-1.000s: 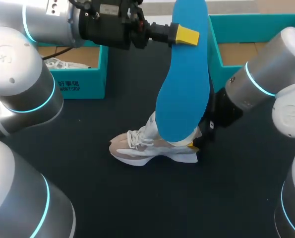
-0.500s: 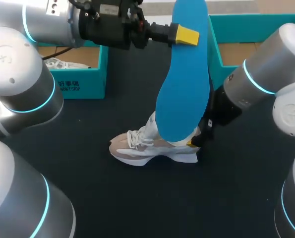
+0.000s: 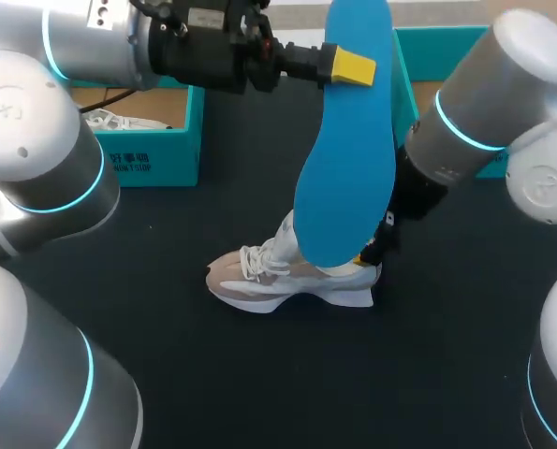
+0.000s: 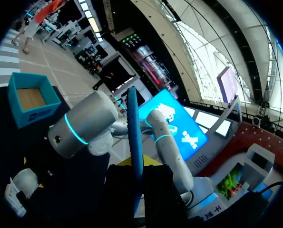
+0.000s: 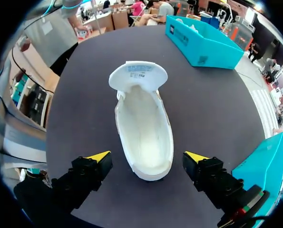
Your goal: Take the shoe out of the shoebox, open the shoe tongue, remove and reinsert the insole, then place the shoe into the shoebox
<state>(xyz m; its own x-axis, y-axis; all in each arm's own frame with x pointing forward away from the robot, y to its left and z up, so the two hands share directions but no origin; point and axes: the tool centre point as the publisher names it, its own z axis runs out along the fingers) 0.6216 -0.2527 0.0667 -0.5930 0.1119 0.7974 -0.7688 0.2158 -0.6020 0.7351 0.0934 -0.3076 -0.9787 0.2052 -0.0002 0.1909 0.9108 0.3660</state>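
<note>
Between the right gripper's (image 5: 147, 156) yellow-tipped fingers (image 5: 98, 156), look at that: the heel of the white sneaker (image 5: 143, 137) sits right in the gap. The jaws are spread wide, with bare table showing on either side of the heel, so neither fingertip touches it. Straight ahead of those jaws the sneaker runs away toe-first, its pale inner bed wide open to the wrist camera and the tongue (image 5: 138, 76) folded up and forward at the far end. Further ahead of the gripper, past the toe, stands a teal shoebox (image 5: 203, 42).

From above, the sneaker (image 3: 292, 276) lies on its sole on the dark table (image 3: 259, 374), and the right gripper (image 3: 372, 253) is down at its heel end.

Up high, the left gripper (image 3: 353, 67) is clamped on the blue insole (image 3: 345, 140) near its upper end, one yellow pad flat on the face. The insole hangs down from the jaws, and its lower end overlaps the sneaker's collar in the head view. Contact there I cannot judge. In the left wrist view, the insole (image 4: 134, 142) shows edge-on, a thin blue blade rising out from the jaws.

Beside the left arm sits a shoebox (image 3: 156, 140) holding another white shoe (image 3: 119, 120).
</note>
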